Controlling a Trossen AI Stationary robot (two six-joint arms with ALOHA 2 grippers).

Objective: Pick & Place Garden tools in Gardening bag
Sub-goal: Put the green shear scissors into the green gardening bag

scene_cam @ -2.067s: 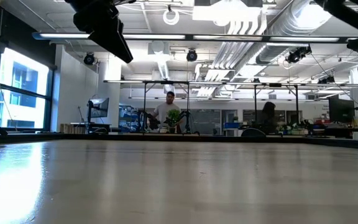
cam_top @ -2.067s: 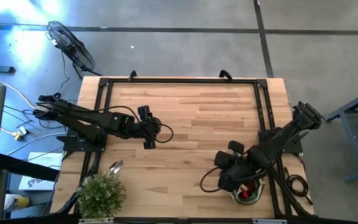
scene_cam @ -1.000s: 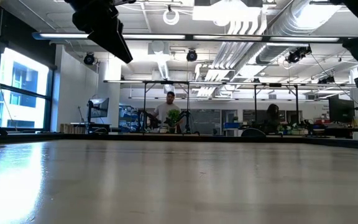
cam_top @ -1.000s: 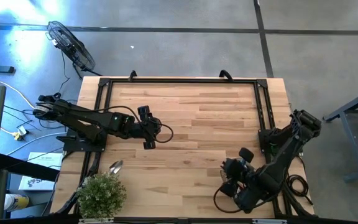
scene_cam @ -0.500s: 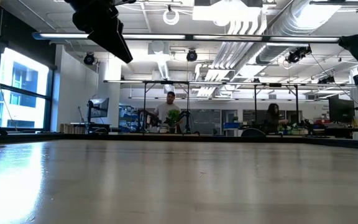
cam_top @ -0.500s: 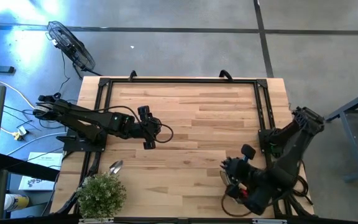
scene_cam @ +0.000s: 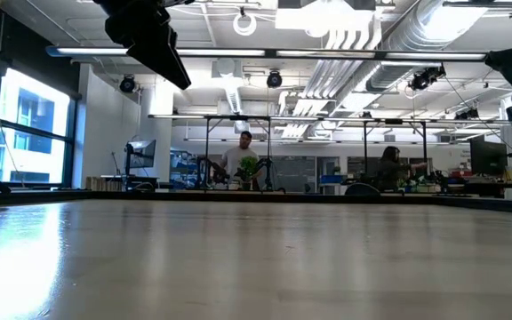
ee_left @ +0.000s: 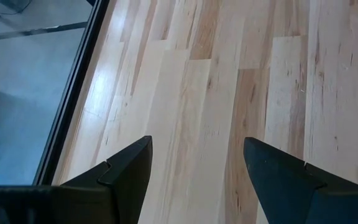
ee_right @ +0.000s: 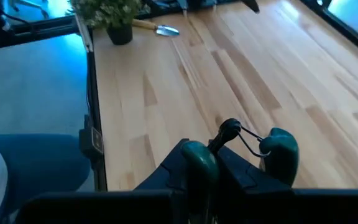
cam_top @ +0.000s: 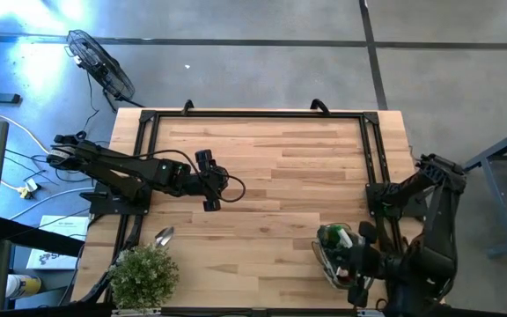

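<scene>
My left gripper (cam_top: 209, 203) hangs released mid-frame; the trowel (cam_top: 162, 235) lies just below-left of it, nearer than my clenched right gripper (ee_right: 238, 163).

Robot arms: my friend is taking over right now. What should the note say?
Left gripper is open and empty, above the left middle of the table.
Right gripper is shut, by the gardening bag at the front right corner. Whether it holds anything is unclear.
Done: the bag holds a red piece and something green.
Left to do: the silver trowel lying beside the potted plant.
</scene>
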